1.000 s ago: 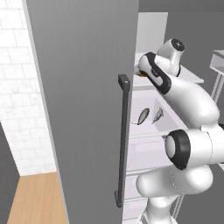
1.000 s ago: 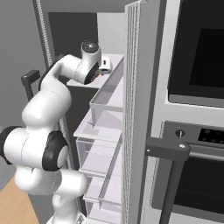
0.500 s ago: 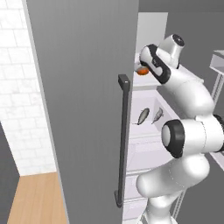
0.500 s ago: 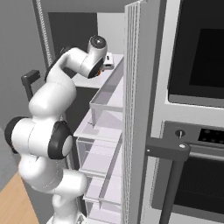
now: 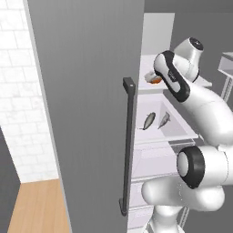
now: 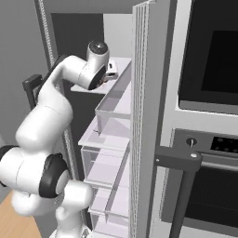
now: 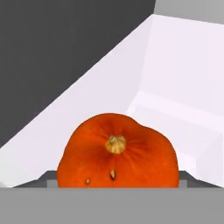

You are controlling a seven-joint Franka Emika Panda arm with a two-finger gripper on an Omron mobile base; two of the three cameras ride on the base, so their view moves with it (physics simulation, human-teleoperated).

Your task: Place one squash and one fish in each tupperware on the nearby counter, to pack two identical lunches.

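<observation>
An orange squash (image 7: 117, 151) sits close in front of the hand on a white fridge shelf. My gripper (image 7: 117, 180) straddles it, one grey fingertip (image 7: 50, 179) at each side of it; I cannot see whether they press on it. From the left base, the squash (image 5: 155, 81) peeks out under the hand (image 5: 152, 75) on the upper shelf. Two grey fish (image 5: 149, 120) (image 5: 164, 119) lie side by side in the white tray one level below. From the right base, the hand (image 6: 109, 73) reaches into the fridge at the top shelf. The tupperware and the counter are out of view.
The open fridge door (image 5: 86, 104) with its dark vertical handle (image 5: 127, 145) stands to the left of the arm. White shelves and drawers (image 6: 111, 153) stack below the hand. A built-in oven (image 6: 209, 139) with a dark handle is to the right.
The arm's elbow and forearm have moved lower, while the hand has stayed at the squash on the top shelf.
</observation>
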